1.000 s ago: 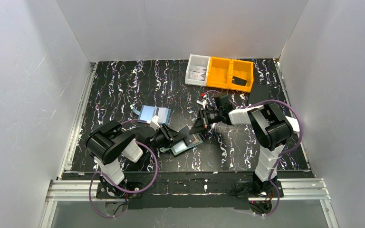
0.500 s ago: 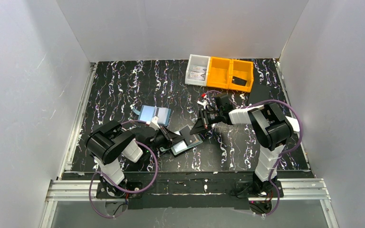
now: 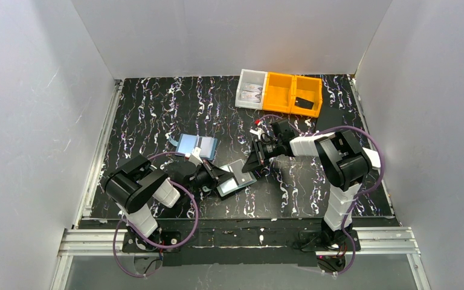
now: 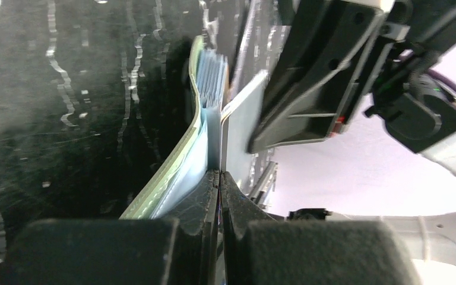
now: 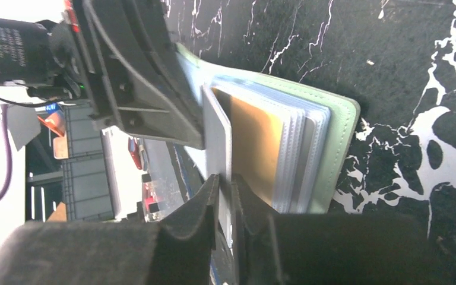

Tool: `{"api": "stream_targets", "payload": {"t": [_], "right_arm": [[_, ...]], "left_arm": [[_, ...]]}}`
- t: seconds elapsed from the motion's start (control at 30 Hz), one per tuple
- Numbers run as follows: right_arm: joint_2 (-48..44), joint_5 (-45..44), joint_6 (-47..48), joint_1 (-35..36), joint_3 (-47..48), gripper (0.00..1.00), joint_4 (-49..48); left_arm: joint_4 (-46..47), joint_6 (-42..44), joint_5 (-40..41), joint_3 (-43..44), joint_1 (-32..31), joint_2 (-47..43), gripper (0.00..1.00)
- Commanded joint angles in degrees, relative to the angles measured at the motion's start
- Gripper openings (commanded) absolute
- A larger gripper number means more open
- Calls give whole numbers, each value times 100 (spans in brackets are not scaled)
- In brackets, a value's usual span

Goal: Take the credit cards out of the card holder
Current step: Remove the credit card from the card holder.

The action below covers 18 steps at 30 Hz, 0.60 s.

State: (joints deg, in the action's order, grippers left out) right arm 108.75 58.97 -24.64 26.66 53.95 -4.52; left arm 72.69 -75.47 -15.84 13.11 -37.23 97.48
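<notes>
left pincer (image 4: 219, 177) has closed up over last second: now pressed together, pinching near flap of card holder (image 5: 339, 136). right pincer (image 5: 225, 189) eased from tight to a slit. grey-blue card (image 5: 218, 130) sits in that slit, standing apart from sleeve stack; cannot tell whether gripped. card holder sits toward near edge of table (image 3: 157, 109), about mid-width. orange card (image 5: 255, 142) seated in sleeve. judgement: holder anchored, first pull can go. beyond: light-blue rectangle (image 3: 196, 145); bins (image 3: 293, 93) at far edge.
</notes>
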Motion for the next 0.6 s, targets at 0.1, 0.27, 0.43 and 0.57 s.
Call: {"api": "stream_targets", "payload": {"t": [0.1,0.27,0.43,0.57], "right_arm": [[90,117,301,151,129,26,304],[90,177,352,94,149,24,332],[127,368,304,54,139,5,258],[137,553,116,23,94,1,59]], "left_arm": [[1009,149,-100,-12,-44,-177,0],[1017,218,-154,-11,-11,-27,0],[1054,258,-343,20,32,53,0],[1054,303,-572,79,41,-39,15]]}}
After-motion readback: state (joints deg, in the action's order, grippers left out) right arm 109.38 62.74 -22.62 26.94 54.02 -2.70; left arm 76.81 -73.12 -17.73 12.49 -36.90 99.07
